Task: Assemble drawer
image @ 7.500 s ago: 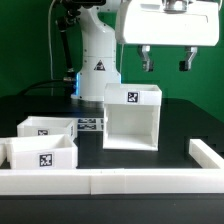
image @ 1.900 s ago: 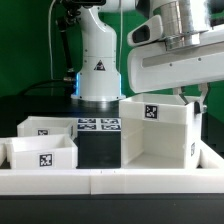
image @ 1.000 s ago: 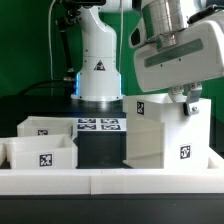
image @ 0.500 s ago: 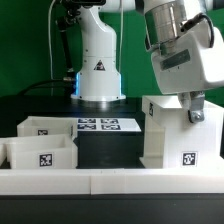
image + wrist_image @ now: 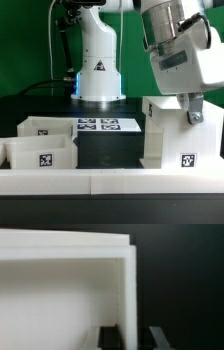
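The white box shell of the drawer stands at the exterior view's right, against the low white border wall, with tags on its faces. My gripper comes down onto its top edge and is shut on one wall of the shell. In the wrist view the shell wall runs between my two fingers, one inside and one outside. Two small open-top trays sit at the exterior view's left, the nearer tray with a tag on its front, the farther tray behind it.
The marker board lies flat on the black table in front of the robot base. The border wall runs along the front and up the exterior view's right side.
The box shell has been grasped, moved toward the exterior view's right and turned about its vertical axis. Over the last half second almost nothing has moved.
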`<state>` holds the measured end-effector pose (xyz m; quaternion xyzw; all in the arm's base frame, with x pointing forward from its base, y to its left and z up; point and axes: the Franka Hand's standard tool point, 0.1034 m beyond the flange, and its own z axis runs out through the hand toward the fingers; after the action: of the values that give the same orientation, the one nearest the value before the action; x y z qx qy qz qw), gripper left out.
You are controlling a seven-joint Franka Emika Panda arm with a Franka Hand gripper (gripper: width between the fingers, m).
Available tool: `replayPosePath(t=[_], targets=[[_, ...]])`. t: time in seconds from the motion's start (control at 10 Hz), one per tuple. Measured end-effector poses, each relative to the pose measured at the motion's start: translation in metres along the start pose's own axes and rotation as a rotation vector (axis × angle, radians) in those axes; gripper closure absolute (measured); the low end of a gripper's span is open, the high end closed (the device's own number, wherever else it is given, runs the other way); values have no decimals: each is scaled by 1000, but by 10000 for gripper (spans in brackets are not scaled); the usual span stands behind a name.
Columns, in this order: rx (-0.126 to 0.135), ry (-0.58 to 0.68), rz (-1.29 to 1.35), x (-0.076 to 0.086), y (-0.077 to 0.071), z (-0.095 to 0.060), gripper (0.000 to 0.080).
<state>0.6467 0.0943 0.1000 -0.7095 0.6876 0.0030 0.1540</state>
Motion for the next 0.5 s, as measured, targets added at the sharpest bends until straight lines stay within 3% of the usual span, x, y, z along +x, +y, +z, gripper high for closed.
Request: replayPosePath(t=[0.1, 0.2, 0.3, 0.4, 0.5], targets=[[2, 0, -3, -1, 0, 0, 673], [5, 1, -8, -1, -1, -1, 673], [8, 1, -28, -2, -2, -2, 487], [9, -1, -84, -4, -2, -4, 352], [13, -2, -109, -7, -3, -6, 352]])
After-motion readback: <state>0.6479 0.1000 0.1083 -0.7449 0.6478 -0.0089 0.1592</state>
